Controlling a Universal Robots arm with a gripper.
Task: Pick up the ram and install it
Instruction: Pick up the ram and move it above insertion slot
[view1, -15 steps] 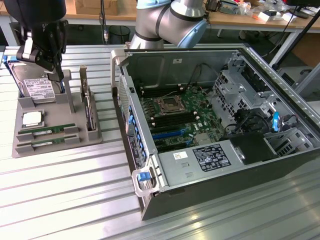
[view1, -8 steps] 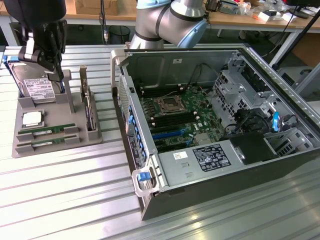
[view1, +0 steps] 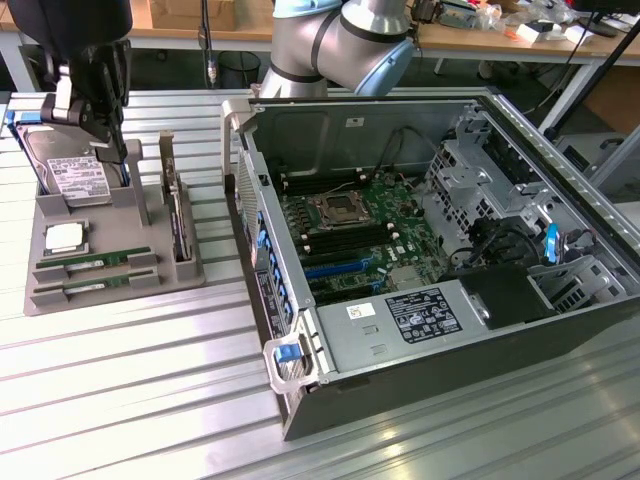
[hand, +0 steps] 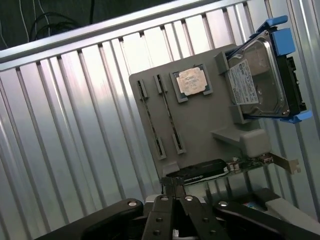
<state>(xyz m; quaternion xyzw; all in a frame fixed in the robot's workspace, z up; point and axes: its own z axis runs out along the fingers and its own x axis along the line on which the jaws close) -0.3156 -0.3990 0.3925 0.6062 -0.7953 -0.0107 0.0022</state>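
Two ram sticks (view1: 93, 261) lie on edge in the slots of a grey holder tray (view1: 112, 228) at the exterior view's left, one just in front of the other. In the wrist view the ram sticks (hand: 150, 116) appear as thin edges on the tray (hand: 205, 122). My gripper (view1: 102, 128) hangs above the back of the tray, near the hard drive, well clear of the ram. Its fingers (hand: 165, 200) are pressed together and the gripper (hand: 174, 187) is shut with nothing held.
The tray also carries a silver hard drive (view1: 76, 176) in a blue frame, a CPU (view1: 65, 238) and an upright expansion card (view1: 178, 215). The open computer case (view1: 300, 360) lies to the exterior view's right, with its motherboard (view1: 350, 235) and memory slots exposed. The table is ribbed metal.
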